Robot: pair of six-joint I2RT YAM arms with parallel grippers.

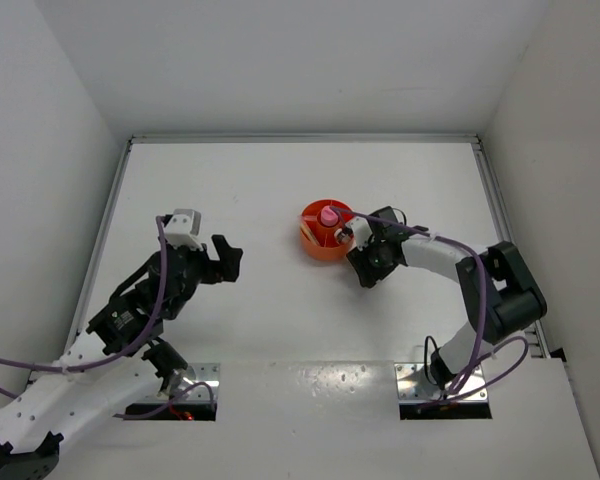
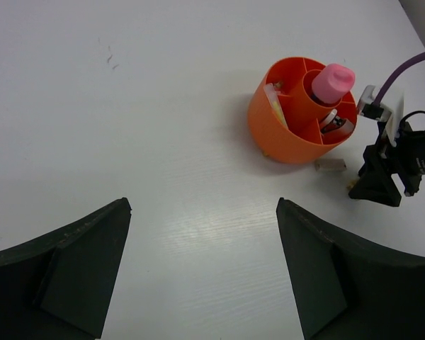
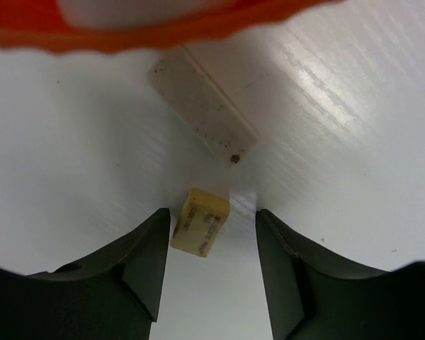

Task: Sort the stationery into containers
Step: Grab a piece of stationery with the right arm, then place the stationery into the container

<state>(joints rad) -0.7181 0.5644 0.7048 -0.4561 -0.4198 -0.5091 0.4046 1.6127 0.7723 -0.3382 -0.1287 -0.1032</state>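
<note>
Beige eraser block (image 3: pixel 200 231) is seen between the parted fingers of the right gripper (image 3: pixel 212 225), with a white eraser (image 3: pixel 202 103) and the orange tub (image 3: pixel 127 37) at its 12 o'clock. The left gripper (image 2: pixel 204 209) is likewise spread.

white surface (image 1: pixel 280 320), matt, fine grain showing close up. two small dark scuff marks (image 2: pixel 110 58) on it, upper left of left wrist view. bright glare patch (image 3: pixel 326 78) on surface in right wrist view. plain white walls on three sides: left wall (image 1: pixel 40 150), back wall (image 1: pixel 300 60), right wall (image 1: pixel 570 150). grey far rail (image 1: pixel 300 139) along far edge; side rail (image 1: pixel 494 200) down right edge. left metal plate (image 1: pixel 206 376) and right metal plate (image 1: pixel 412 376) at near edge.
</note>
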